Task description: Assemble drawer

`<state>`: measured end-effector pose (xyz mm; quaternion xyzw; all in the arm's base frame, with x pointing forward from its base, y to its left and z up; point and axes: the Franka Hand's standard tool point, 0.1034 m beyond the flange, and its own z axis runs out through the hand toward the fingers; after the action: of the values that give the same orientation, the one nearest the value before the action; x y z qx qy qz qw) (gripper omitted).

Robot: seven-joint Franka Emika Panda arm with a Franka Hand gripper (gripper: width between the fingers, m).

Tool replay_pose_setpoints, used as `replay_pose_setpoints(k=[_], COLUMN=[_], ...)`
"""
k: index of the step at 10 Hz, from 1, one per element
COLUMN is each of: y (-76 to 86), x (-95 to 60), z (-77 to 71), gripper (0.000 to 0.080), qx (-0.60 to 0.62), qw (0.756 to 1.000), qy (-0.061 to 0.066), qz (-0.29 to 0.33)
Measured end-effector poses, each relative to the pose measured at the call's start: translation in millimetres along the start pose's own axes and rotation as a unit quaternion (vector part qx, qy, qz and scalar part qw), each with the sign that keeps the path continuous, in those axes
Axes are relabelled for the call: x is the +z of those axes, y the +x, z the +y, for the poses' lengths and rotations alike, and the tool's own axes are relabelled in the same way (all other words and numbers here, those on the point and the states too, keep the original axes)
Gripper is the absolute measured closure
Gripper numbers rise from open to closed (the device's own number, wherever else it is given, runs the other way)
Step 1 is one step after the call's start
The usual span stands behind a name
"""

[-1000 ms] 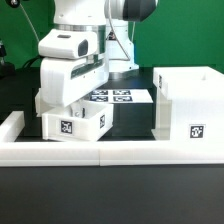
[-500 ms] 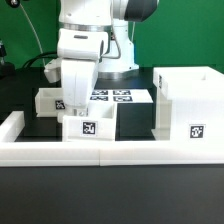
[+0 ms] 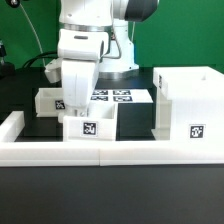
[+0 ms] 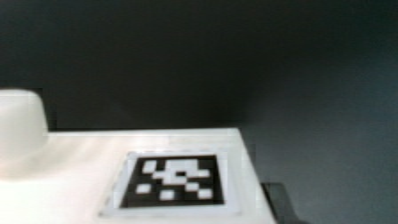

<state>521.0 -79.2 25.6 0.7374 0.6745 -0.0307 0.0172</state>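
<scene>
A small white tray (image 3: 88, 127) with a square tag stands just behind the front wall, in the middle. My gripper (image 3: 80, 108) reaches down onto it from above, with the fingers hidden behind the hand and the tray's rim. In the wrist view the tray's white face (image 4: 80, 160) and its tag (image 4: 175, 181) fill the near part, with one dark fingertip (image 4: 276, 203) right against its edge. A second tray (image 3: 45, 100) sits behind at the exterior view's left. The tall housing (image 3: 185, 105) stands at the exterior view's right, its tag (image 3: 197, 131) facing front.
The marker board (image 3: 122, 97) lies flat behind the held tray, between the second tray and the housing. A low white wall (image 3: 120, 152) borders the front of the black table, with a side wall running back at the exterior view's left. The arm's base stands behind.
From one second ago, my gripper carried the tagged tray toward the exterior view's right and set it level and square. Nothing has moved in the last half second.
</scene>
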Motion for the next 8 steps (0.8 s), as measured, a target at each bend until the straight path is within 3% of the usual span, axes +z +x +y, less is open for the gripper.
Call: replay_pose_setpoints(k=[3,4,5,6,7,8], y=[21.8,19.7,19.3,19.5,20.4,24.4], x=[2.1,2.5,2.9,2.7,3.3,3.3], z=[-0.2,0.7,0.0,1.3,1.8,1.4], gripper=[0.0757,0.0757,0.0757,0.0757,0.0757,0.0757], qx=[0.003,0.006,0.006,0.006,0.006,0.004], qw=[1.000,1.000,1.000,1.000,1.000,1.000], qy=[0.001,-0.008,-0.007,-0.013,-0.024,-0.025], qz=[0.007,0.007,0.007,0.008,0.009,0.010])
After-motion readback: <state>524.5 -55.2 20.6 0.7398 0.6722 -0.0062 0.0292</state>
